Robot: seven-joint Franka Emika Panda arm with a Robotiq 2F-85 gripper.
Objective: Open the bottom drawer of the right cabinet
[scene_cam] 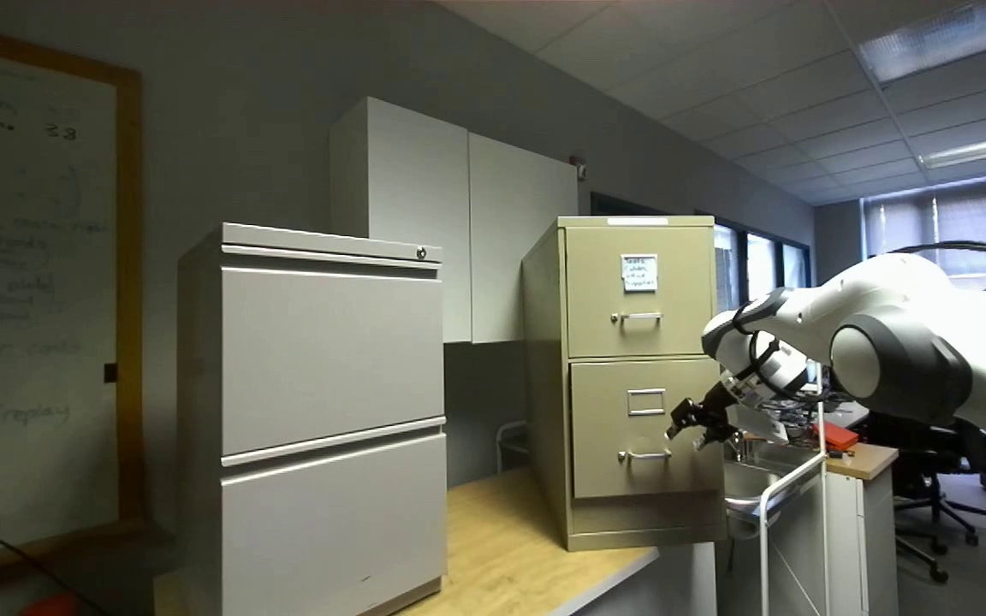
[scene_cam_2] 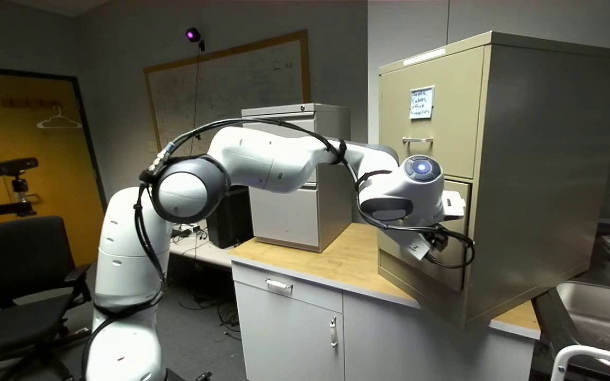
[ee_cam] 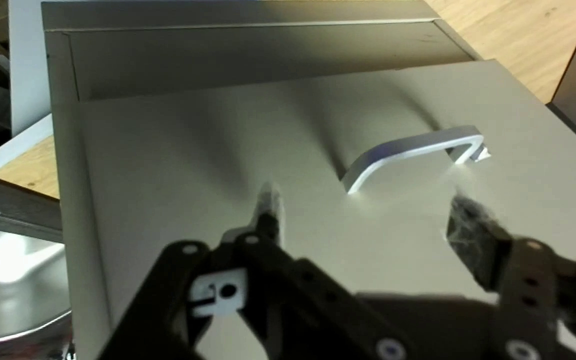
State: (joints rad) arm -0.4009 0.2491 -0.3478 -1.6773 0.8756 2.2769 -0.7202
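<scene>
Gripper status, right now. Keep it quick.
Gripper: open, holding nothing; the bottom drawer handle is not between its fingers.

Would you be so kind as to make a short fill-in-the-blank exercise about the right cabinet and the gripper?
1. On the right cabinet, the white paper is on the ____ drawer.
2. The bottom drawer has its handle ____ its label holder.
3. In the wrist view, the gripper is ____, gripping nothing.
4. The countertop beneath this cabinet looks like pale ____.

Missing words: top; below; open; wood.
</scene>
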